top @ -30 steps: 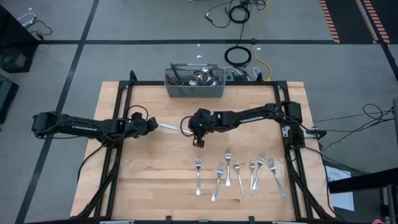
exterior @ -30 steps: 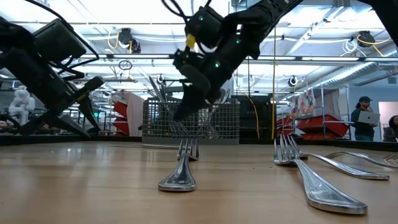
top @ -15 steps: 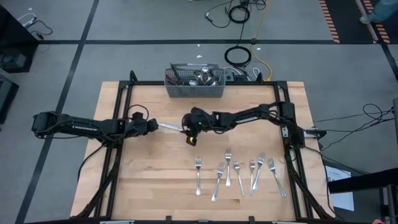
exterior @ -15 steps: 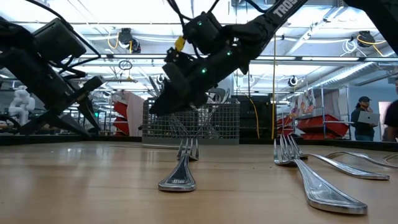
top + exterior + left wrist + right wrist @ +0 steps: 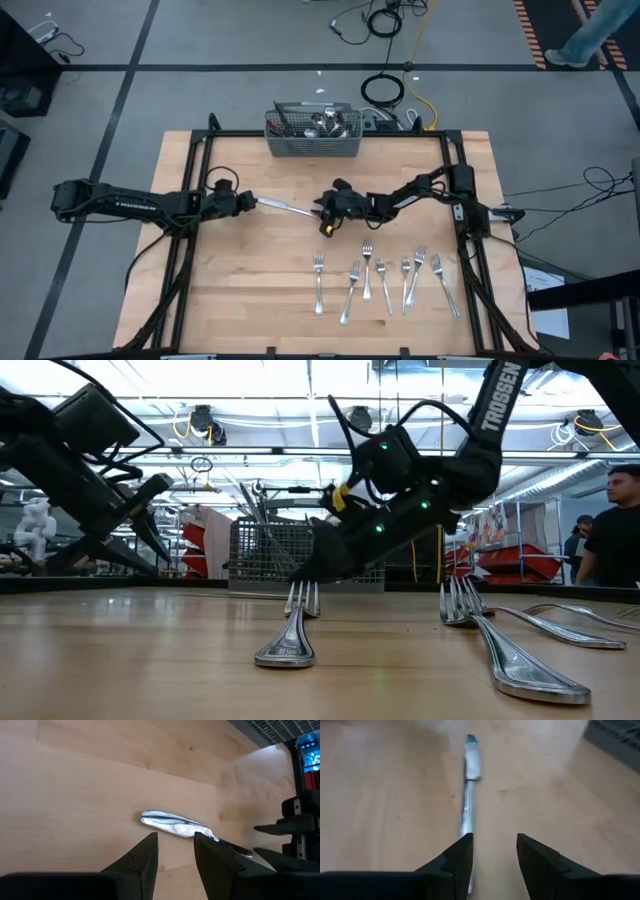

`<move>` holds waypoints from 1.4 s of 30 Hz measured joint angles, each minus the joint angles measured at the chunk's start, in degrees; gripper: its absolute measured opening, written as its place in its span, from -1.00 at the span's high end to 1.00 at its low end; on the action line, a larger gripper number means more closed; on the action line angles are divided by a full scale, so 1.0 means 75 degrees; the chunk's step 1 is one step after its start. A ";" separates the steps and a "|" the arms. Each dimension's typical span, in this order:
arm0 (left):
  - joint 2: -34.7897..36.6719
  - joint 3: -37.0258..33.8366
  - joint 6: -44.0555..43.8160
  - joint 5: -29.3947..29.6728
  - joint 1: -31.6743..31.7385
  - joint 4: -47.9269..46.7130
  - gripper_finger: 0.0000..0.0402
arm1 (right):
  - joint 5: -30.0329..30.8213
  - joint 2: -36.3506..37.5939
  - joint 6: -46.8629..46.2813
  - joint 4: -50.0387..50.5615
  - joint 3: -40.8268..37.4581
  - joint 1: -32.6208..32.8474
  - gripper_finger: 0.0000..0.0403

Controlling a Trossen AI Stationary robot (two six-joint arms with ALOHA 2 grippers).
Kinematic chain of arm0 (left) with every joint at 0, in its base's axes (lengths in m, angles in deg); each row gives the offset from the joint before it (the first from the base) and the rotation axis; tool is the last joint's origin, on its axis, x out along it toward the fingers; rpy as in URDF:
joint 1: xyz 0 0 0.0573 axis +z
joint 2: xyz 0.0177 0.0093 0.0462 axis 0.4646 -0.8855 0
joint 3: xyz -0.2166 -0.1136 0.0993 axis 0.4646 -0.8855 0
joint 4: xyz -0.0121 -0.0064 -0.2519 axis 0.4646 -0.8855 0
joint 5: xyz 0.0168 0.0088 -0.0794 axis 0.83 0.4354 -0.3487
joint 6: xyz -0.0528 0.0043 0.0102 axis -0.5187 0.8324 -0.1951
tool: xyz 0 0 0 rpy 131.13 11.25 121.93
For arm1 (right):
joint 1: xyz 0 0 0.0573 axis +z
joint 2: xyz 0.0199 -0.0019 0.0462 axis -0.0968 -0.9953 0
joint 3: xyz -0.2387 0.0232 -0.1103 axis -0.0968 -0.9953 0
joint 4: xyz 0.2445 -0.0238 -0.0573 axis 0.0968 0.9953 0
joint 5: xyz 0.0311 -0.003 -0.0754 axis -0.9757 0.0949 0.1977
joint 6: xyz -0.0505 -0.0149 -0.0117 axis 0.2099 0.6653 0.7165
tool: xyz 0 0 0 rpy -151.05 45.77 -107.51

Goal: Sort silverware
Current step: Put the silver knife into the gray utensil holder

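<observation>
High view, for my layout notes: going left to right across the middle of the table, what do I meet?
Left gripper → table knife lying on the wood → right gripper, both open. The seven forks lie nearer the table's front edge, outside this line.

White capital letters reading "TROSSEN" ran along the upper link of the dark right arm [image 5: 495,405] in the low view. Apart from the same lettering on the left arm in the high view, no other label, number or sign could be read anywhere else in the pictures.
</observation>
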 joint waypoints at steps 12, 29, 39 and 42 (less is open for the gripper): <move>-0.0020 0.0000 0.0004 0.0083 0.0000 0.0035 0.33 | -0.0517 -0.0307 0.0111 -0.0389 -0.0120 0.0020 0.29; -0.0055 0.0000 0.0065 0.0024 0.0000 0.0084 0.33 | 0.0348 -0.0812 -0.0468 -0.0403 0.0549 0.0471 0.30; -0.0058 0.0000 0.0228 -0.0158 0.0000 0.0089 0.33 | 0.0953 -0.1536 -0.1965 -0.0083 0.0625 0.0507 0.43; -0.0058 0.0000 0.0245 -0.0164 0.0000 0.0090 0.33 | 0.0943 -0.1536 -0.1971 -0.0019 0.0620 0.0494 0.69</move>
